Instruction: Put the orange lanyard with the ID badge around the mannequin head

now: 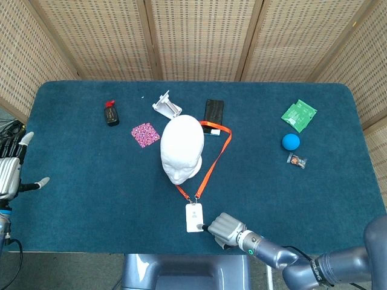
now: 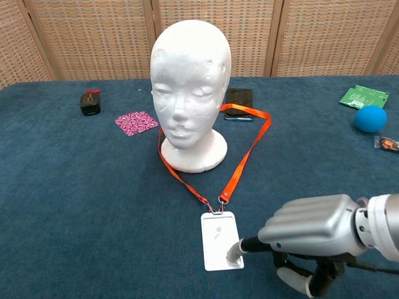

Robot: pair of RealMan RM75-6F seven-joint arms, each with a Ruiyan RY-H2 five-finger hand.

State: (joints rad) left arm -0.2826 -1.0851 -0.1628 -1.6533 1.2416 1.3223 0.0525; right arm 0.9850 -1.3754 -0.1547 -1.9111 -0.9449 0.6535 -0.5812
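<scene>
The orange lanyard loops around the base of the mannequin head, and its ID badge lies flat on the worktop in front. Release the badge gently, avoiding strap tension. The right hand presses one fingertip on the badge, remaining fingers curled underneath. The left hand holds nothing, fingers apart.

The orange lanyard loops around the base of the upright white mannequin head, its straps running loosely to the white ID badge, which lies flat under one fingertip.
</scene>
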